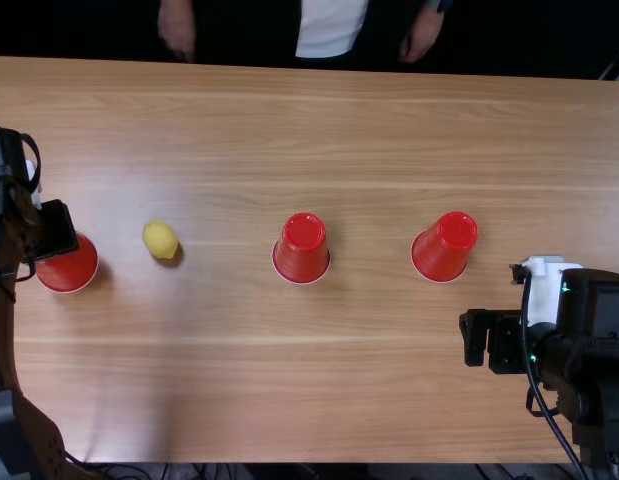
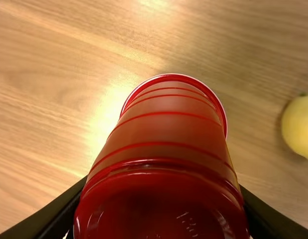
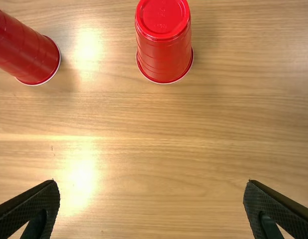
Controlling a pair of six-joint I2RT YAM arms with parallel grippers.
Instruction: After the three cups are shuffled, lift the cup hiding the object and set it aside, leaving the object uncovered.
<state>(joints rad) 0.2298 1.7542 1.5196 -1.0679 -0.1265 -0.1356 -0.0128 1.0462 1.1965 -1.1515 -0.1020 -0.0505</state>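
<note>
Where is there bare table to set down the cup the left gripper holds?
Bare: the light brown wooden table's whole far strip, the near strip between the arms. Narrower: between the middle red cup and right red cup. Crowded: left gripper, its red plastic cup, yellow lemon-shaped object.

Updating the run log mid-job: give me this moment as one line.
left tool: shut on red cup | lemon: uncovered | middle cup, right cup: upside down | right tool: open

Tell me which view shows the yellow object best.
The top view: the whole yellow object lies bare between the left cup and the middle cup. The left wrist view catches just its edge beside that cup. The right wrist view faces the middle cup and the right cup.
</note>
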